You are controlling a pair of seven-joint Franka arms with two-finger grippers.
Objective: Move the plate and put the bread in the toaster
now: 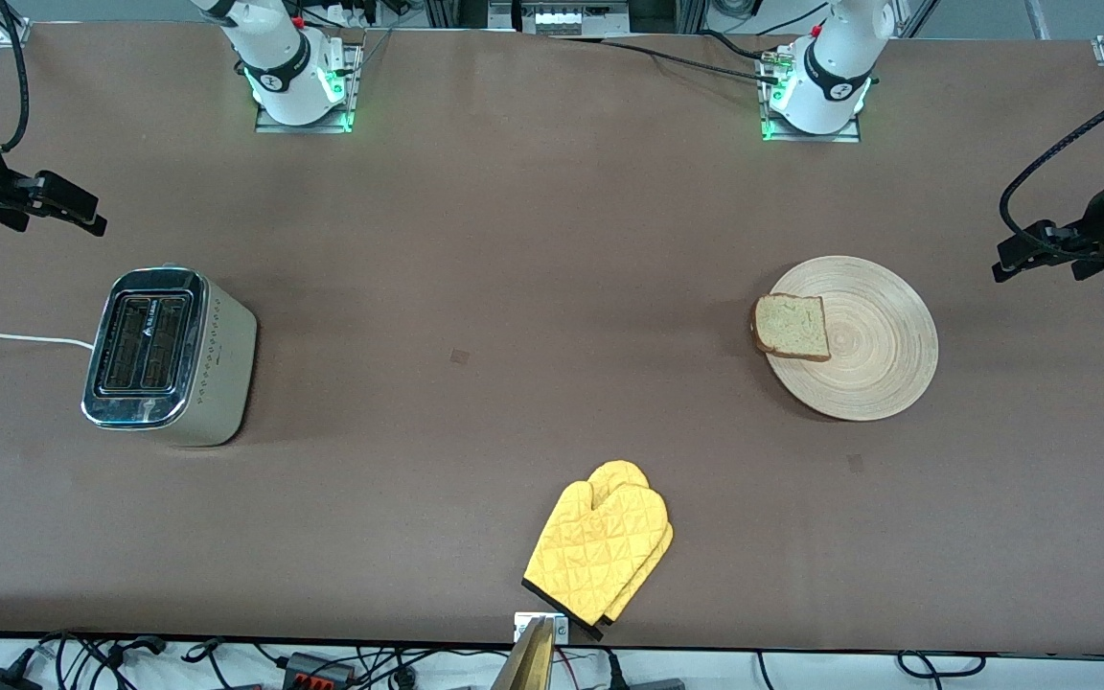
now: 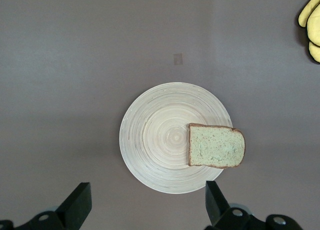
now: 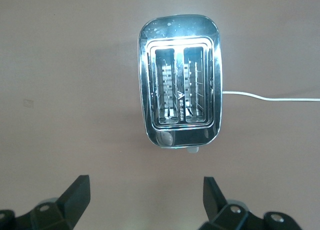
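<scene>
Two tools wide open, empty | left tool [image 2: 145,207] hangs above plate [image 2: 160,145], bread [image 2: 216,146] overhanging rim | right tool [image 3: 145,202] above toaster [image 3: 180,80] | left arm nearer bread

Round wooden plate [image 1: 873,359] with fine rings lies flat toward the left arm's end of the table. One square slice of brown bread [image 1: 791,326] sits flat on its rim, one edge hanging over toward the table's middle. Toaster [image 1: 169,356] stands upright at the right arm's end, chrome top, both slots empty, white cord [image 1: 11,337] trailing off the table's end
</scene>
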